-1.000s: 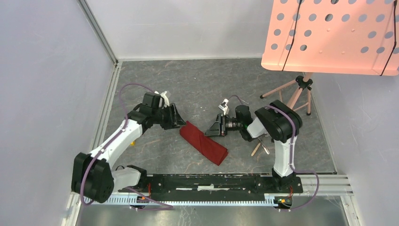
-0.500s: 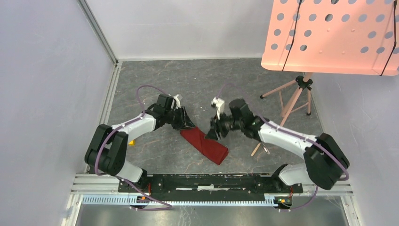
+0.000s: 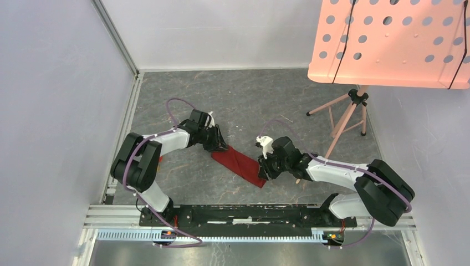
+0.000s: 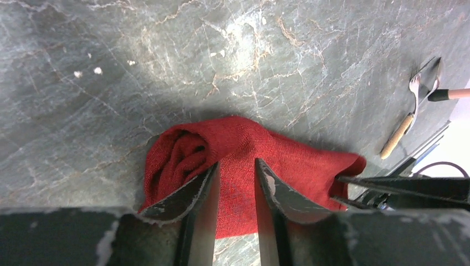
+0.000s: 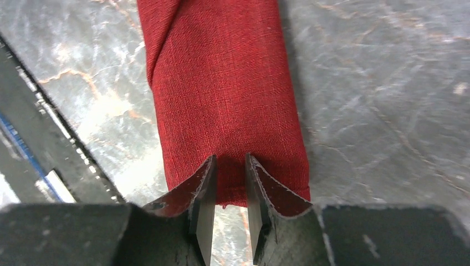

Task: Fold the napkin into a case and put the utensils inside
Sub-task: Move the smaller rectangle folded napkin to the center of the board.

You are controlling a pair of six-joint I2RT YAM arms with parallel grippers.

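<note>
Slippage of the layers is the main hazard here. The napkin (image 3: 239, 166) is laid on the desk (image 3: 249, 105) as a narrow folded strip, and each end is met by a gripper. The left gripper (image 4: 235, 166) is set on the far-left end, where a loose curl of cloth is seen beside its fingers. The right gripper (image 5: 230, 159) is set on the near-right end, at the short edge. On both, the fingers are drawn close with a narrow gap and red cloth is seen in it, but whether a fold is actually pinched cannot be told. If only the top layer is caught, or one end is raised ahead of the other, the fold is likely to be pulled open and the curl let loose. If the ends are drawn apart, the strip may be dragged across the desk rather than tightened. The utensils (image 4: 421, 86) are seen just beyond the right end and could be knocked by a sweep of the right gripper. The long axis is laid diagonally, from far left to near right in the overhead view. The curled, more open end is pointed at the left gripper and the flat end at the right one.
</note>
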